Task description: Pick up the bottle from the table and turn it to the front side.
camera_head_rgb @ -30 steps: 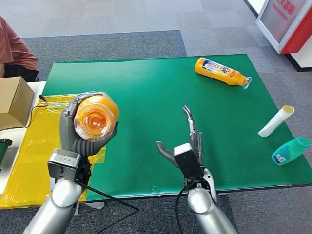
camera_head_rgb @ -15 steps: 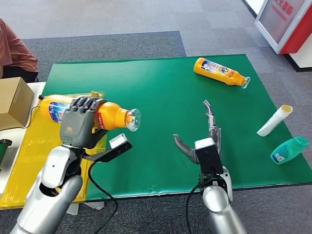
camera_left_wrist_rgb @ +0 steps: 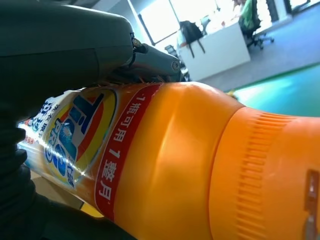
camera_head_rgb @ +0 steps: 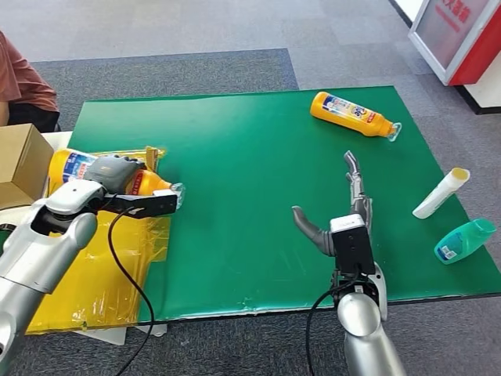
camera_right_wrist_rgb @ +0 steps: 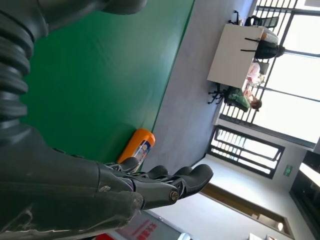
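While the left hand grips the orange detergent bottle around its middle, the bottle lies roughly level above the yellow sheet at the left edge of the desk, with its clear cap pointing toward the green mat. In the left wrist view the fingers wrap the labelled body, and the red and blue label faces the camera. The right hand hovers over the near part of the mat, fingers straight and spread from the thumb, holding nothing. A second orange bottle lies on its side near the far right corner. A white tube and a teal bottle lie at the right edge. A cardboard box sits beyond the left edge.
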You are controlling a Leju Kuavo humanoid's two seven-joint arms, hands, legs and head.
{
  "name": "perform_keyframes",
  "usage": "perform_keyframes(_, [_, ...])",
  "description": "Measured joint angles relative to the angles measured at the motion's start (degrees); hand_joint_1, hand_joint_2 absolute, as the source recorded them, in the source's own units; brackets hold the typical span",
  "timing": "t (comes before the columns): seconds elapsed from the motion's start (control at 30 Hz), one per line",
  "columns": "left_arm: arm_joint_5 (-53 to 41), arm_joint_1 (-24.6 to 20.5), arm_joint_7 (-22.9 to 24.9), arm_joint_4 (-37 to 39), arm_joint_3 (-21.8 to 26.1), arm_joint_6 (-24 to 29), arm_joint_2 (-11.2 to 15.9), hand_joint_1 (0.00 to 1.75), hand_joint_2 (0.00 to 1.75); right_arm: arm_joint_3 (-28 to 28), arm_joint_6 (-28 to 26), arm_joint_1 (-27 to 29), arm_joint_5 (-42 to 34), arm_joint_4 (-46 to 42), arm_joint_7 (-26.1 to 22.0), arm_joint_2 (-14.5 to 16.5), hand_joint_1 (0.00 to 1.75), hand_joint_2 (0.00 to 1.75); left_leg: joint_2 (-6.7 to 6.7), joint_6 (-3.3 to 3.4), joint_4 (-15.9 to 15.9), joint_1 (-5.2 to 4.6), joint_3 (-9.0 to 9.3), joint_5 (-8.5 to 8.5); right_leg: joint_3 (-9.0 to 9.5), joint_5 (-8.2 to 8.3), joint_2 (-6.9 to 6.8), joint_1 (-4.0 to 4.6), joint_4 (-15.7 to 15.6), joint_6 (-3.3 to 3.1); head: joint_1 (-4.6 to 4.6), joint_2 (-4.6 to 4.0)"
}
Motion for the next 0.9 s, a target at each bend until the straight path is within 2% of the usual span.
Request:
perform_keyframes(0.23, [3.4, -1.7, 0.0, 4.3, -3.0, -0.3, 3.2, 1.75, 1.75, 0.0, -0.4, -0.9, 0.0, 0.0, 0.4, 0.0, 0.00, 1.75, 0.00, 0.00, 0.0, 0.00, -0.01, 0.00, 0.00, -0.02, -0.01, 0.00, 0.0, 0.01, 0.00, 0.00])
perform_keyframes(0.4, [2.2, 0.1, 2.1, 2.1, -4.6, 4.0, 5.7, 1.75, 1.75, -0.3, -1.7, 0.3, 0.8, -0.2, 0.0, 0.0, 0.00, 1.75, 0.00, 0.00, 0.0, 0.00, -0.02, -0.02, 0.00, -0.04, -0.01, 0.00, 0.0, 0.03, -0.01, 0.00])
perform_keyframes(0.6, [-2.1, 8.9, 6.9, -10.8, -5.6, 6.0, 7.8, 1.75, 1.75, -2.4, -1.9, 3.7, 3.0, -3.1, 0.5, 0.0, 0.00, 1.75, -0.02, 0.05, 0.0, -0.02, -0.07, -0.16, 0.01, -0.16, -0.02, -0.02, 0.0, 0.03, 0.01, 0.00])
perform_keyframes(0.9, [-9.7, 25.6, 8.3, -23.1, -4.0, 11.3, 8.1, 1.75, 1.75, -5.3, -1.4, 7.7, 4.9, -6.8, 0.2, 0.2, 0.00, 1.75, 0.00, 0.03, 0.0, -0.02, -0.06, -0.30, -0.02, -0.31, -0.01, -0.03, 0.0, 0.02, 0.00, 0.00])
